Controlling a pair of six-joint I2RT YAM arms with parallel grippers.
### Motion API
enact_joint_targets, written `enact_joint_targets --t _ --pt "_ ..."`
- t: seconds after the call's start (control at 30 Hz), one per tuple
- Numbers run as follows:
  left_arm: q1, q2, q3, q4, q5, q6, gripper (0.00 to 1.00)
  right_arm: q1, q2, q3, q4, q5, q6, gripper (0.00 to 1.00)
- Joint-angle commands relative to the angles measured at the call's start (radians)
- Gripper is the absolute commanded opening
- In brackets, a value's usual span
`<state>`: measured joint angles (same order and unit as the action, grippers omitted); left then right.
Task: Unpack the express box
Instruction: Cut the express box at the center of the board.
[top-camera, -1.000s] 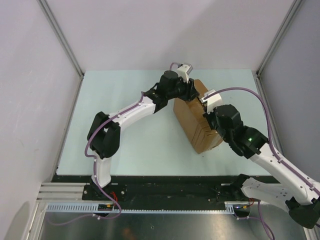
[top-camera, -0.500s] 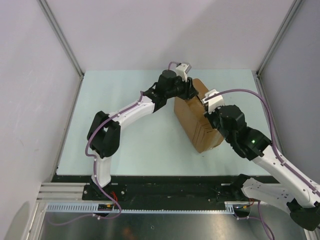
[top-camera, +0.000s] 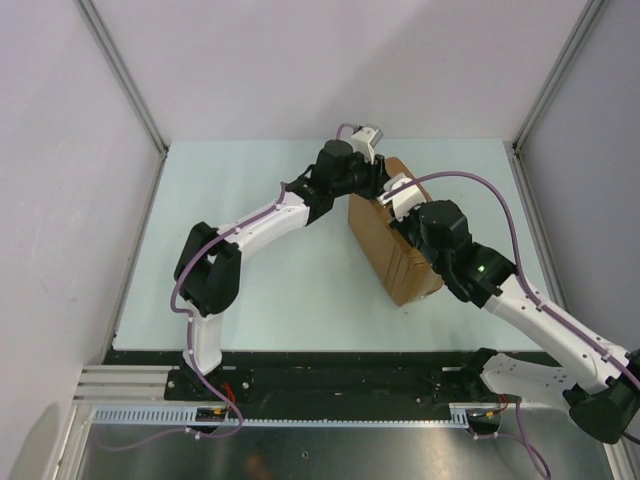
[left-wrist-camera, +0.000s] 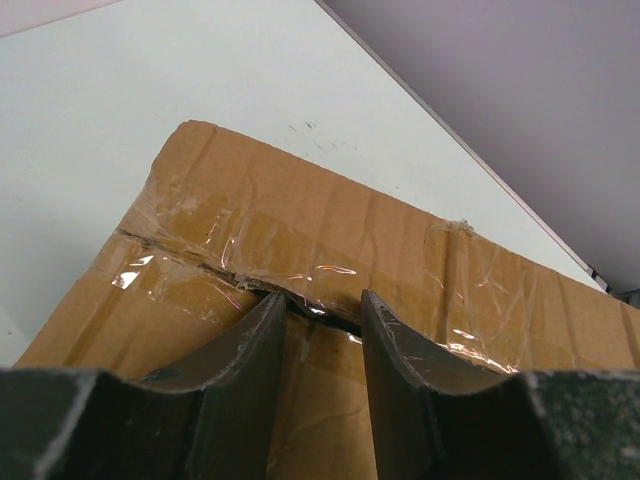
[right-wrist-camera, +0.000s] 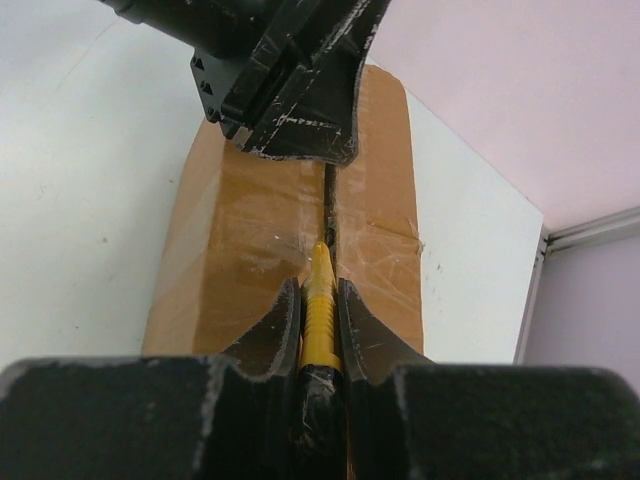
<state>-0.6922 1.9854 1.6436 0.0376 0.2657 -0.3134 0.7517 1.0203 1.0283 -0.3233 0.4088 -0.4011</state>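
Observation:
The express box (top-camera: 400, 268) is a brown taped carton lying right of the table's middle. In the left wrist view its taped seam is torn across the top (left-wrist-camera: 330, 215). My left gripper (top-camera: 378, 186) rests on the box's far end, open, its tips (left-wrist-camera: 320, 300) set against the split seam with the dark gap and clear tape between them. My right gripper (top-camera: 408, 215) hovers over the box top, shut on a yellow utility knife (right-wrist-camera: 320, 300). The knife's tip sits in the dark seam gap of the box (right-wrist-camera: 225, 240), just short of the left gripper (right-wrist-camera: 290, 90).
The pale table (top-camera: 270, 270) is bounded by grey walls with metal frame posts at the back corners (top-camera: 160, 150). The box's right side lies well short of the table's right edge (top-camera: 530, 230). Both arm bases stand on the near rail.
My right arm has slid along the box top toward the far end and the left gripper, carrying the knife. The left arm and the box have stayed put.

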Motion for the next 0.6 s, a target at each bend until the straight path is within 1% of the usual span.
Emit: enact_joint_targets --t 0.0,0.13,0.37,0.57 --pt "0.036 0.104 -0.079 -0.278 -0.100 0.036 0.43 -0.006 0.017 0.019 0.040 -0.018 -0.051 0.00" --pt "0.034 0.102 -0.080 -0.277 -0.102 0.036 0.42 -0.020 0.029 0.021 -0.008 -0.024 -0.064 0.00" --pt "0.036 0.102 -0.088 -0.278 -0.111 0.040 0.42 -0.015 0.020 0.010 -0.040 0.084 -0.143 0.00" --pt "0.034 0.102 -0.096 -0.278 -0.125 0.046 0.42 -0.014 -0.008 0.010 -0.112 0.111 -0.137 0.00"
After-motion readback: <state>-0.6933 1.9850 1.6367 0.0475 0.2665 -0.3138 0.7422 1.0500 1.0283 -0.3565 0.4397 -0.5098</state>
